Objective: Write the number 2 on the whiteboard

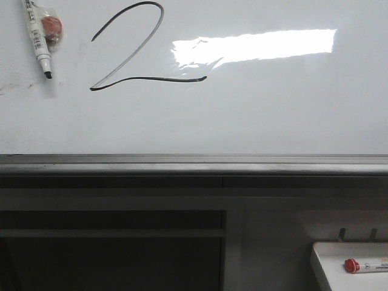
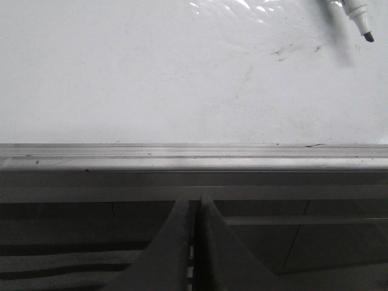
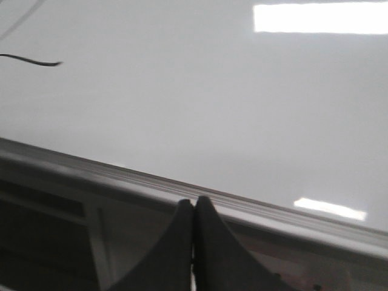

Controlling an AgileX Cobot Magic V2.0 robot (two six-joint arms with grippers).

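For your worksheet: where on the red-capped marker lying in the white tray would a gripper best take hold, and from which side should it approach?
Grip the red-capped marker on its white barrel, just past the cap, jaws closing across its width. It lies flat and roughly level in the white tray, so coming from above looks safest; the tray's rim blocks a low sideways approach. Its far end is out of frame.

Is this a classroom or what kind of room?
Probably a classroom or lab. There's a big whiteboard with a number 2 drawn on it, a marker hanging there, and another marker in a tray.
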